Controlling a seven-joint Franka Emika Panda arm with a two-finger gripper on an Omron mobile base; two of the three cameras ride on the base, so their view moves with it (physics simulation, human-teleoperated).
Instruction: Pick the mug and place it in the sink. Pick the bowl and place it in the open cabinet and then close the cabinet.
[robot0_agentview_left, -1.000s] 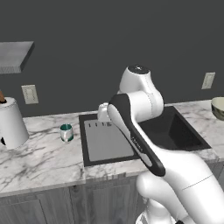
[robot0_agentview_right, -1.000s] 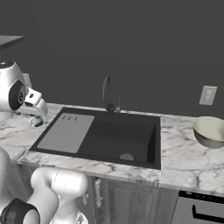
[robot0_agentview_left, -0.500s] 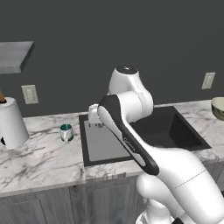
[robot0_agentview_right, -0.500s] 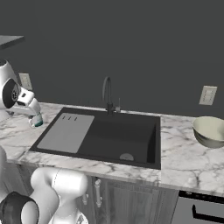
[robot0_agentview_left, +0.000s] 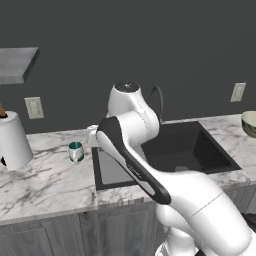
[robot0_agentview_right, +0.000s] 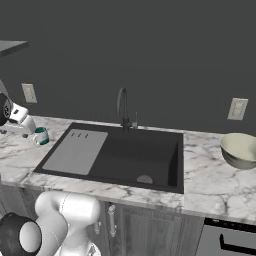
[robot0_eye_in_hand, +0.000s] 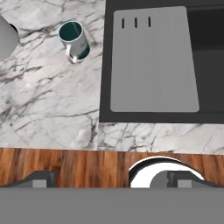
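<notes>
The small white mug (robot0_eye_in_hand: 74, 40) with a teal inside stands upright on the marble counter, left of the sink (robot0_agentview_left: 185, 145), its handle turned toward the counter's front edge. My gripper (robot0_eye_in_hand: 111, 179) hangs open and empty above the counter's front edge, short of the mug and a little to its right. From the right base view the hand (robot0_agentview_right: 22, 122) sits just left of the mug (robot0_agentview_right: 41, 136). At the far right of the counter rests the large pale bowl (robot0_agentview_right: 241, 149). A corner of a grey wall shelf (robot0_agentview_left: 15, 64) shows at upper left.
A grey ribbed drainboard (robot0_eye_in_hand: 151, 59) covers the sink's left part, and a dark arched faucet (robot0_agentview_right: 122, 106) rises behind the basin. A tall white canister (robot0_agentview_left: 12, 140) stands left of the mug (robot0_agentview_left: 76, 151). Wall outlets (robot0_agentview_right: 237, 108) sit on the dark backsplash.
The arm has swung left, carrying the hand from above the drainboard to the counter beside the mug. The jaws stayed open. Mug and bowl have not moved.
</notes>
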